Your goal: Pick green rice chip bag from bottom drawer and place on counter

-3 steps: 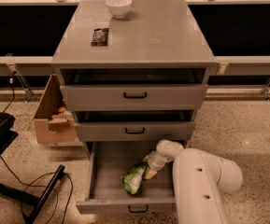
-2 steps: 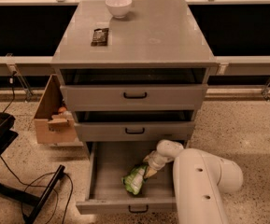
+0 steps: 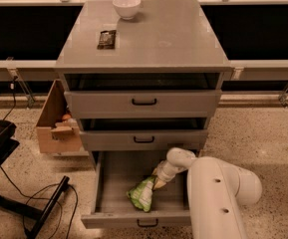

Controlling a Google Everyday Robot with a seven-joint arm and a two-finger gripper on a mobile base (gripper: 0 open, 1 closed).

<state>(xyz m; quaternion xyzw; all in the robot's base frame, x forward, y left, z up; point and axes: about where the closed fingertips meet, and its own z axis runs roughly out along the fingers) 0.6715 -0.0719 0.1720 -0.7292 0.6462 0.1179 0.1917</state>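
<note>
One raised camera faces the drawer cabinet (image 3: 143, 103) head-on, end effector (image 3: 158, 182) in the bottom drawer (image 3: 117, 179).

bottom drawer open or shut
Open: the bottom drawer is pulled far out, the green rice chip bag lying inside, the gripper down at the bag.

No text, brand or number can be read; the print on the green rice chip bag (image 3: 142, 195) and the dark packet (image 3: 106, 39) cannot be made out. The gripper (image 3: 157, 184) is seen at the bag, lower centre of the frame.
</note>
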